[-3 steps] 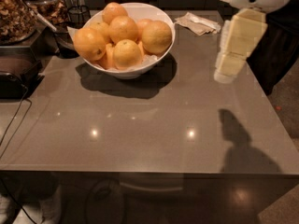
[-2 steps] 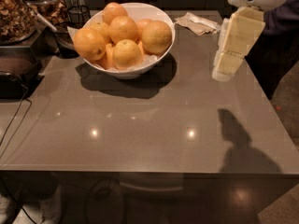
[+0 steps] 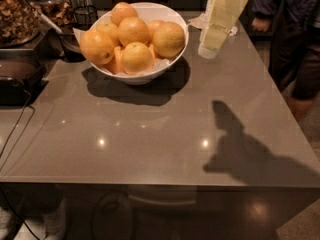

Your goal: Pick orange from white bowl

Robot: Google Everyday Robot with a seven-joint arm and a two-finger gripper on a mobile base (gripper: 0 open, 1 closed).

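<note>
The white bowl (image 3: 150,69) stands at the back left of the grey table (image 3: 150,139). It holds several oranges (image 3: 134,30) piled above its rim, one at the left (image 3: 96,46), one at the front (image 3: 136,57) and one at the right (image 3: 169,39). My gripper (image 3: 209,48), cream-coloured, hangs down from the top edge just right of the bowl. It is above the table, apart from the bowl and the oranges, and holds nothing I can see.
A person (image 3: 295,44) stands at the table's right side. A crumpled white paper (image 3: 199,21) lies behind the gripper. A dark appliance (image 3: 20,79), a container of brown food (image 3: 17,14) and a cable (image 3: 15,129) are at the left. The arm's shadow (image 3: 240,144) falls front right.
The gripper has moved left and slightly up, closer to the bowl's right rim. The bowl and oranges have not moved.
</note>
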